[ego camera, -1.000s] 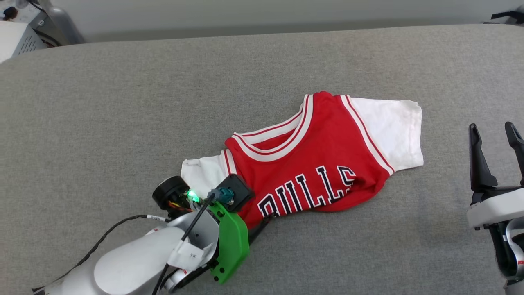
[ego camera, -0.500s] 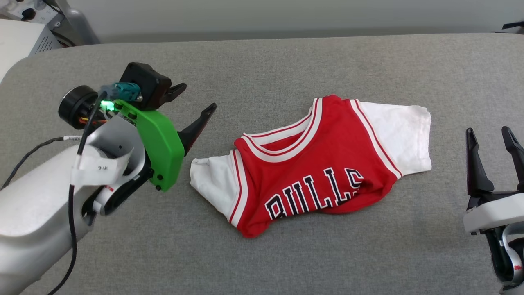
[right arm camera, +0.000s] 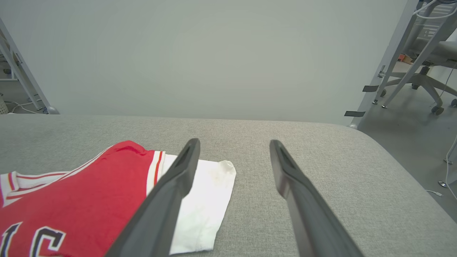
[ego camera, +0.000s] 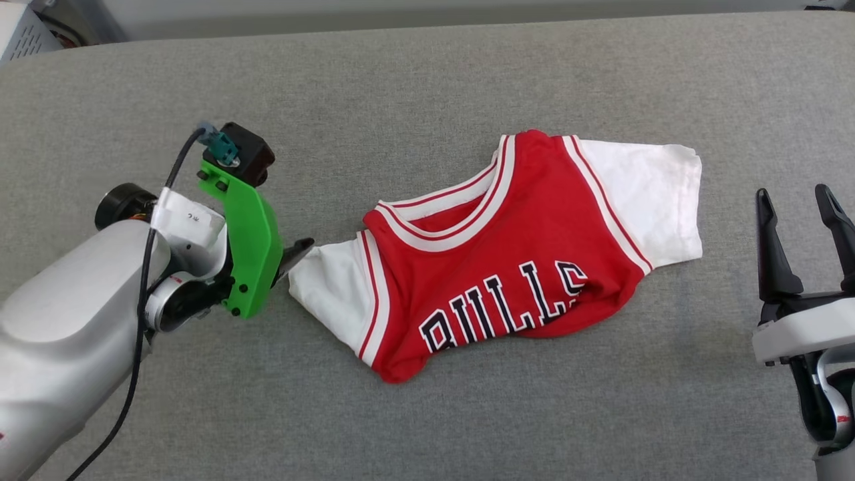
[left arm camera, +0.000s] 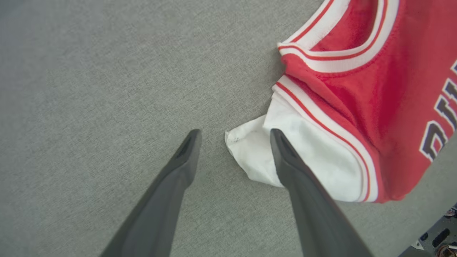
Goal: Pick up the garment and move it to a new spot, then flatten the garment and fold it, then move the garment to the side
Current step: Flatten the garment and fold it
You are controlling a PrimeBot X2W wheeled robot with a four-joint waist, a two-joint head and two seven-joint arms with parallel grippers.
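Garment [ego camera: 494, 267] | left wrist: sleeve corner at spread left claw [left arm camera: 234, 132] | right wrist: chair [right arm camera: 444, 48]

one garment [ego camera: 507, 267], one grey padded surface [ego camera: 427, 87], and four dark fingers [left arm camera: 171, 185].

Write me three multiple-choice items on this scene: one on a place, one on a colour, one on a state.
1. Where is the left gripper relative to the garment?
A. On its red middle
B. Underneath it
C. At the corner of a white sleeve

2. What colour is the lettering?
A. Black, edged white
B. Blue
C. Yellow

3. What state is the right gripper in?
A. Shut on the garment
B. Open, holding nothing
C. Shut, empty

Answers:
1 C: in the left wrist view its jaws straddle the sleeve corner.
2 A: the head view shows black letters outlined in white on red.
3 B: its jaws stand apart, clear of the garment in the head view.
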